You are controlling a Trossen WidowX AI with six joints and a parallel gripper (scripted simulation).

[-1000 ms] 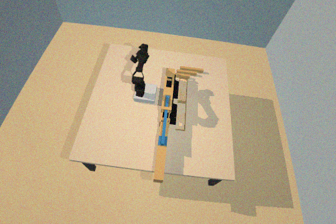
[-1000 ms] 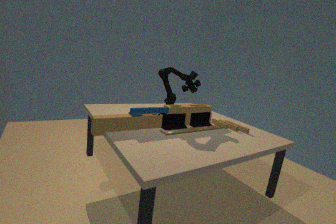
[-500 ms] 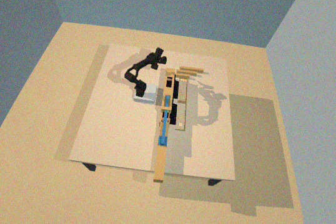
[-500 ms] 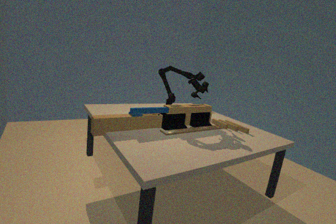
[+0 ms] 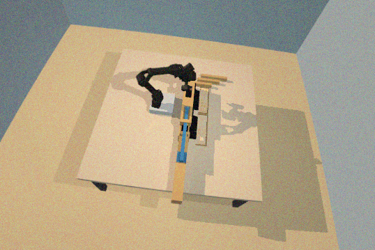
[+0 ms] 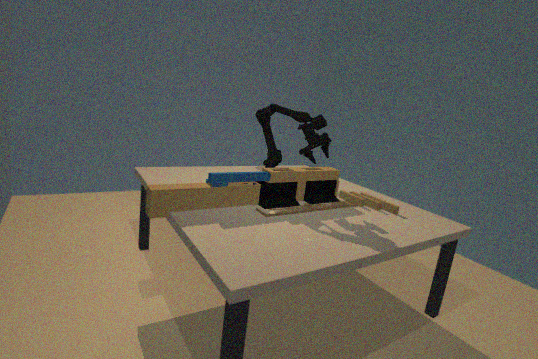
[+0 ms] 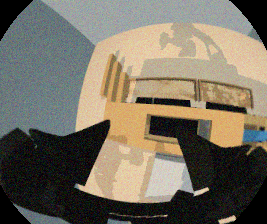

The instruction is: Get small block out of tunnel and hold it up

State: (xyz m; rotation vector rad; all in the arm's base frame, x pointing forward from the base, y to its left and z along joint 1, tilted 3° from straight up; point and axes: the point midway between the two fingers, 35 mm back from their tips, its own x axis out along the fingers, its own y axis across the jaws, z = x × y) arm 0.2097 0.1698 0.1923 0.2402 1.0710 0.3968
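The wooden tunnel stands on the table, with dark openings in its side and top. A blue cage handle sticks out of one end and lies along a long wooden beam. Blue also shows through a top opening near that end. The small block cannot be made out. My gripper is open and empty, pointing down above the tunnel's far end, away from the handle. Its fingers are hard to separate in the top view.
Several loose wooden rods lie beyond the tunnel's far end. Two shallow framed trays lie along its side, opposite the arm. A pale base plate is at the arm's foot. The beam overhangs the table edge.
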